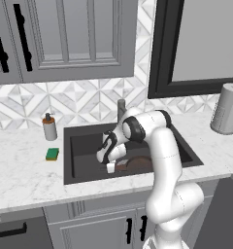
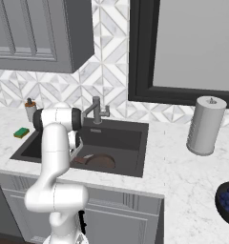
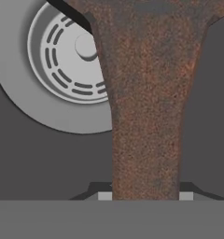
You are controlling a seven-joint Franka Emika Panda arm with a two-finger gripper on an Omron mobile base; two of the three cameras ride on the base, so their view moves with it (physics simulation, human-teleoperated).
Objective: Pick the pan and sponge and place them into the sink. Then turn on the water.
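Left base view, left to right. A grey soap dispenser (image 1: 49,127) stands upright on the white marble surface (image 1: 21,170), near the backsplash. Just in front of it the sponge (image 1: 52,154) lies flat on the surface, green side up, beside the left rim of the sink (image 1: 84,146) and outside the basin. The sink is sunk into the surface; its faucet (image 1: 121,108) rises at the back rim.

Inside the basin the pan (image 1: 138,163) lies low at the front, its round body to the right and its handle (image 3: 144,121) running leftward toward the gripper (image 1: 110,167). The arm bends down over the basin and hides part of the pan's body.

In the hand view the handle runs straight up from between the fingers (image 3: 104,196), widening toward the top; the long axis is across the camera's look. The fingers are clamped on the handle, one on each side. The round metal drain (image 3: 62,65) lies under the handle, to its left, partly covered by it.

Further right a paper towel roll (image 1: 226,108) stands upright on the surface, well apart from the sink. In the right base view a dark bowl (image 2: 227,199) of blue berries sits at the right edge.
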